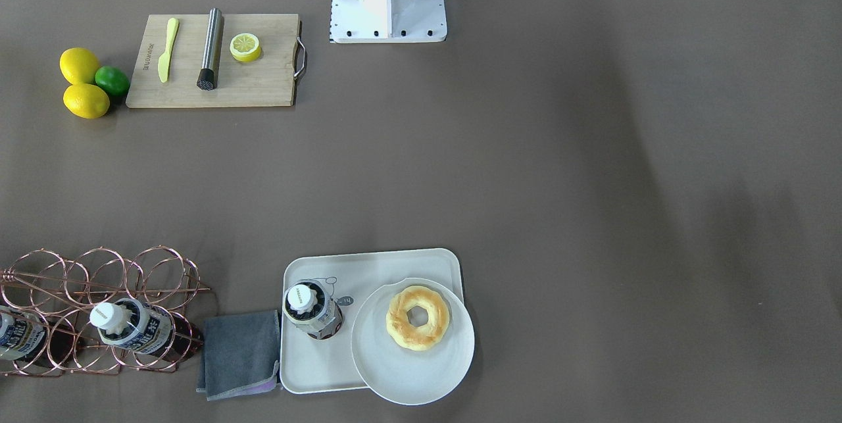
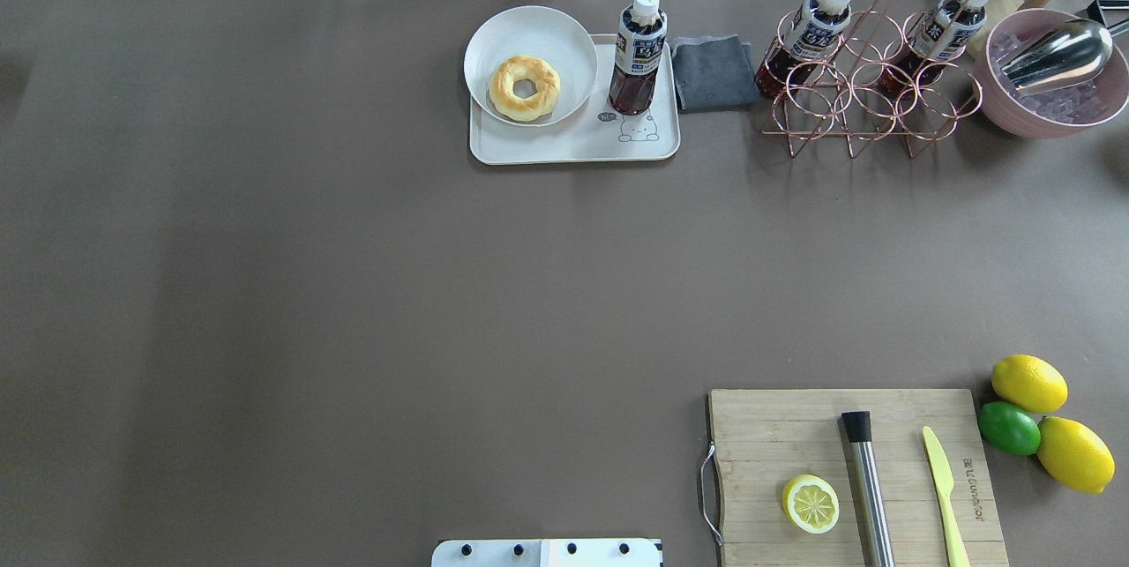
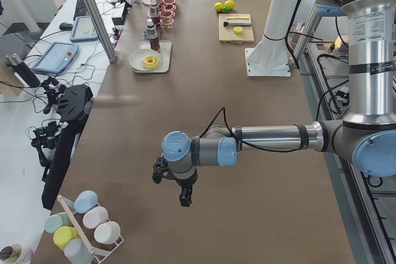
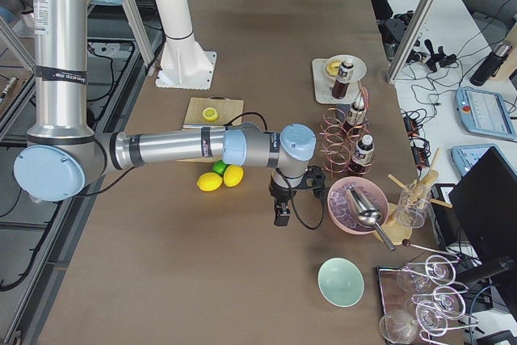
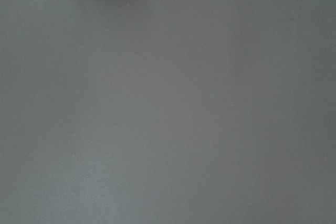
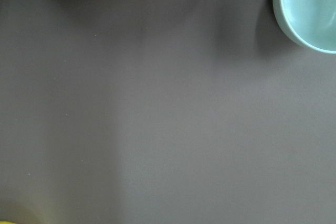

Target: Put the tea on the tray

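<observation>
The tea (image 2: 637,55) stands upright on the tray (image 2: 573,145), just beside the plate (image 2: 494,29) that carries the doughnut (image 2: 525,87), so the placing looks done. What remains seems to be only keeping both arms away from it. The left gripper (image 3: 174,188) hangs pointing down over bare desk (image 2: 353,285), forearm level, well apart from the tray. The right gripper (image 4: 282,211) hangs likewise near the pink bowl (image 4: 339,214) and lemons (image 4: 220,178). Whether either gripper is spread or pressed together cannot be told from these side views.
</observation>
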